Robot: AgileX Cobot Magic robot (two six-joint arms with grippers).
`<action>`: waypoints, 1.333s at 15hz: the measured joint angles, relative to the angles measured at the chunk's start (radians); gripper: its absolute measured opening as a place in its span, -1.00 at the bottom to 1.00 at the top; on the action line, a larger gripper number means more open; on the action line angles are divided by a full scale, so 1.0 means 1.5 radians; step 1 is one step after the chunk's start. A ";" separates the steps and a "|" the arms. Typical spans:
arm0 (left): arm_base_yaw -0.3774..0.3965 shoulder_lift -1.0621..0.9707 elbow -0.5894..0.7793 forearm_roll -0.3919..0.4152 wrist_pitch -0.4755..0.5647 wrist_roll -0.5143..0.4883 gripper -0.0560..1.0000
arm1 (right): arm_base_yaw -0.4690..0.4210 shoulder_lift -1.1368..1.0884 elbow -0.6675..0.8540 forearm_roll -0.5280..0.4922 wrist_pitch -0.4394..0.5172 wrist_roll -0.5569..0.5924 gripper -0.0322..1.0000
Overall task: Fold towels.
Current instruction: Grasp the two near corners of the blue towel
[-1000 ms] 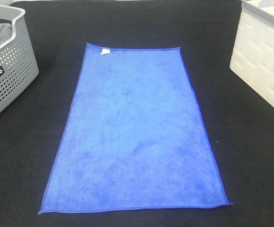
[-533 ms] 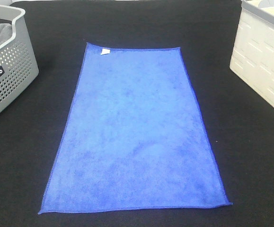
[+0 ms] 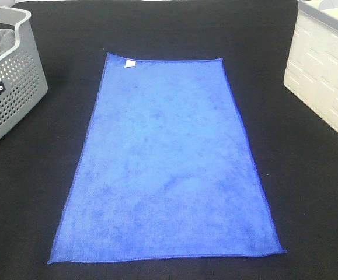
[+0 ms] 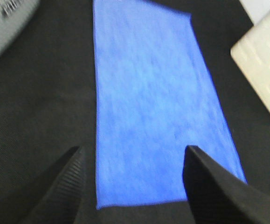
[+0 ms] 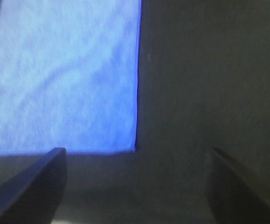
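Just short of the towel's (image 3: 169,163) near hem, the left gripper (image 4: 132,149) and the right gripper (image 5: 137,151) hang spread wide and empty, the right one over the near-right corner. The towel lies flat and unfolded. A shallow pinch could slip off the hem or catch the black table cover (image 3: 309,192) beneath it. Uneven lifts could skew the fold short of the far hem's white tag (image 3: 130,63). Beyond the towel's far corners, a wide swing could clip the grey basket (image 3: 11,87) or the white crate (image 3: 326,76).

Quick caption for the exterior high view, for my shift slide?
Blue towel spread flat and unfolded on the black surface, grey perforated basket at left, white crate at right.
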 joint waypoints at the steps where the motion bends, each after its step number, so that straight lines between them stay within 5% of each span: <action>1: 0.000 0.102 0.000 -0.053 0.003 0.057 0.22 | 0.000 0.085 0.000 0.011 -0.005 -0.007 0.52; 5: 0.000 0.324 0.000 -0.170 0.000 0.215 0.22 | 0.000 0.277 0.000 0.089 -0.065 -0.119 0.52; 10: 0.000 0.565 0.000 -0.241 -0.031 0.343 0.22 | 0.000 0.463 -0.001 0.259 -0.151 -0.301 0.52; 20: 0.000 0.833 -0.003 -0.485 -0.105 0.622 0.25 | 0.000 0.767 -0.003 0.485 -0.249 -0.567 0.52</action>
